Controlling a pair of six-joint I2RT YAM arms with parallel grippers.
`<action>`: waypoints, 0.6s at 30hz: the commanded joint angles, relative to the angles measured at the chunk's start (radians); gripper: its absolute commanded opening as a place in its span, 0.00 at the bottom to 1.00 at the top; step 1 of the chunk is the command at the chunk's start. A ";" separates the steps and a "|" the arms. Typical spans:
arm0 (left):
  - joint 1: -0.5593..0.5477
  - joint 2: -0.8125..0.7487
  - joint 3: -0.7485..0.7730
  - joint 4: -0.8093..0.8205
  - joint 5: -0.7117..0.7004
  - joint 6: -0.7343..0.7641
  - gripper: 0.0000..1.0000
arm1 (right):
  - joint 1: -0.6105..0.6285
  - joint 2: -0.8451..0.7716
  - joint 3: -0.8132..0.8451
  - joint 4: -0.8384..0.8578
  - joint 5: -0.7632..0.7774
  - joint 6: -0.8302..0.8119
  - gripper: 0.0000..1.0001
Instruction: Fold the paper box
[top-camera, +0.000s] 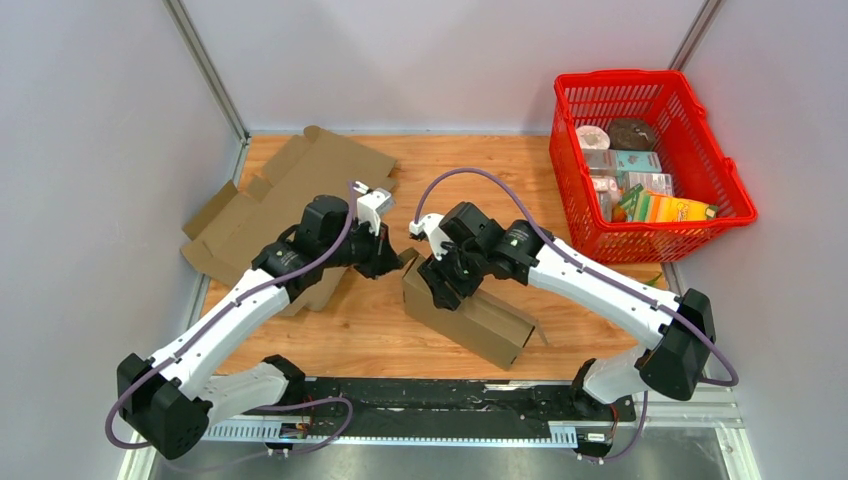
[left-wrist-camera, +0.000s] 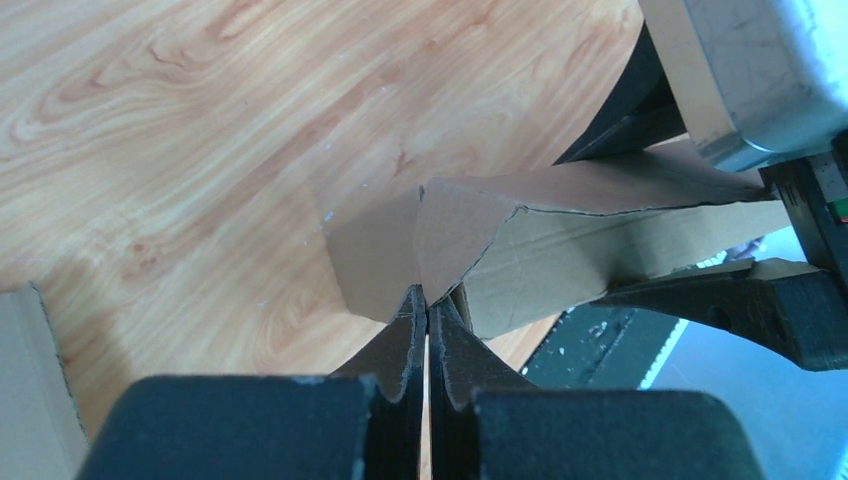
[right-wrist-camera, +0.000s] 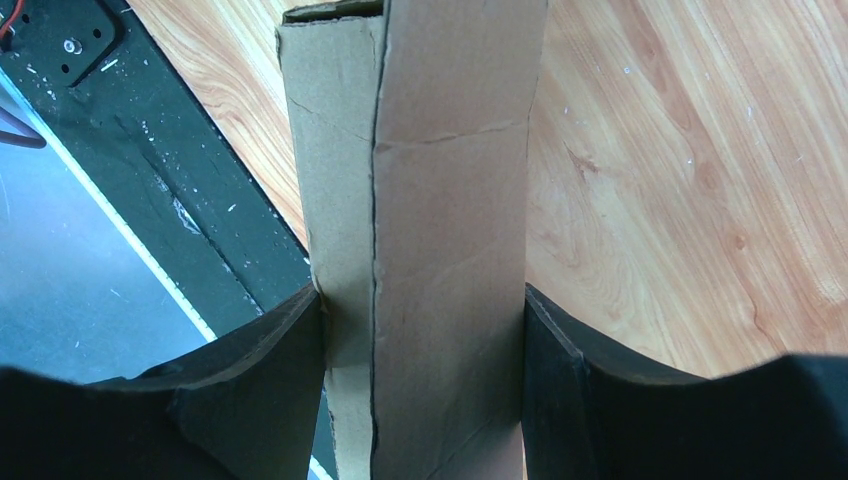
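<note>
1. Farthest left of the paper box (top-camera: 480, 322), a flat, creased brown cardboard sheet (top-camera: 270, 195) lies on the wood-grain table (top-camera: 370, 335).
2. Just left of the box, the left gripper (left-wrist-camera: 427, 303) is clenched. Its black fingertips press together at the box's bent end flap (left-wrist-camera: 375, 255); whether they pinch cardboard is unclear.
3. The box itself is a long, rectangular brown tube held up above the table between both arms.
4. Over the box, the right gripper (right-wrist-camera: 422, 320) grasps it across its width.
5. Well right of the box, a red plastic mesh basket (top-camera: 615, 78) holds assorted packets (top-camera: 650, 195).
</note>
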 joint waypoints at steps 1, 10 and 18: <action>-0.002 -0.034 0.065 -0.027 0.088 -0.084 0.00 | 0.007 -0.004 0.016 0.019 0.008 0.034 0.42; -0.056 -0.051 0.030 0.012 0.035 -0.202 0.00 | 0.007 -0.001 0.016 0.029 0.007 0.037 0.45; -0.119 -0.065 0.005 -0.047 -0.093 -0.153 0.00 | 0.007 0.008 0.022 0.039 -0.002 0.035 0.45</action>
